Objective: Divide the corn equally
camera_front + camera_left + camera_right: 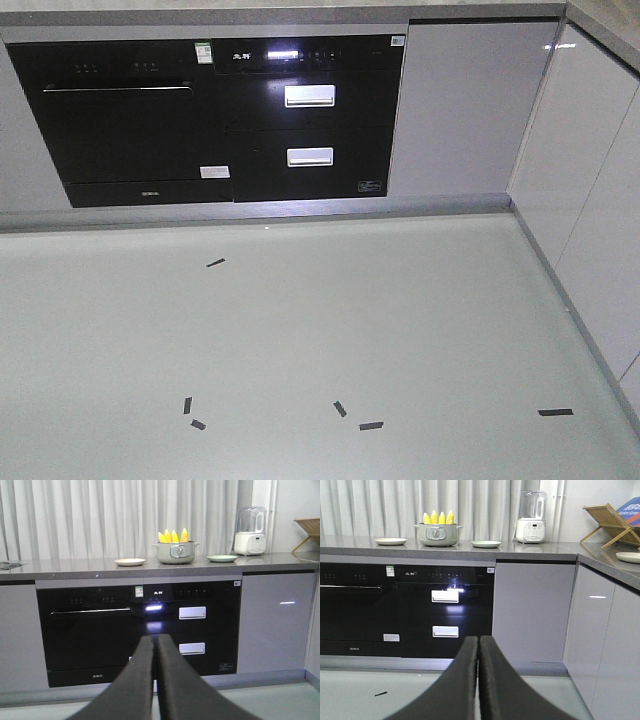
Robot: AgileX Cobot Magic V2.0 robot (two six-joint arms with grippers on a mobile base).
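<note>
Corn (172, 535): four cobs standing in pot (175, 553) on desk (75, 569), long axis vertical, tips up above rim. Cream plate (129, 561) left of pot, green plate (222, 558) right of pot.

Left claw (155, 641) closed, empty, far below pot, nearly in line. Right claw (478, 641) closed, empty, pot lies up-left. Left arm judged better placed.

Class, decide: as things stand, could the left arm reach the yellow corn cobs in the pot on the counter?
Probably not. The yellow corn cobs stand in the grey-green pot on the grey counter, far beyond and above the shut left tool. Nothing blocks the way; the robot likely must move closer.
</note>
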